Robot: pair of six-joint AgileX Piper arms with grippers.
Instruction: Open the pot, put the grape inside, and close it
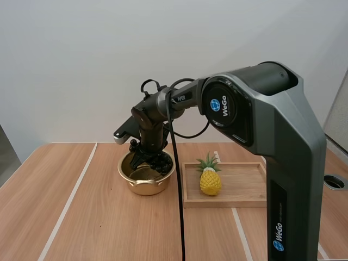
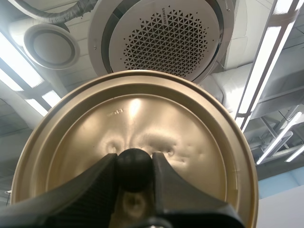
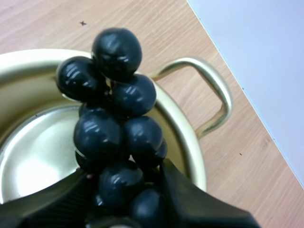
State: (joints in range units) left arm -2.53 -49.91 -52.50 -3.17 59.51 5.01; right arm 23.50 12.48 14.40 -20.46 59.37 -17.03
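In the high view, the right arm is reaching forward and down from the right side of the table (image 1: 92, 217), and the right gripper (image 1: 149, 160) is hanging just above the open mouth of the golden pot (image 1: 145, 184). A dark cluster at its tip is dipping inside the rim. The pot is sitting on the table, just to the left of a wooden tray (image 1: 242, 190), and a toy pineapple (image 1: 210, 180) is lying on the near left part of that tray.

In the left wrist view, the left gripper (image 2: 134, 172) is clamping the black knob (image 2: 134, 164) of the golden lid (image 2: 142, 114). The two fingers (image 2: 95, 187) are pressing against the knob from either side, and the lid is being held up in the air, away from the pot.

In the right wrist view, the right gripper is pinching the bunch of grapes (image 3: 116, 126) by its lower end, the dark glossy berries sticking out past the fingertips. The bunch is hanging over the pot's open interior, with the shiny bottom showing beneath it and one looped handle (image 3: 217, 97) standing out over the wooden table beside it.
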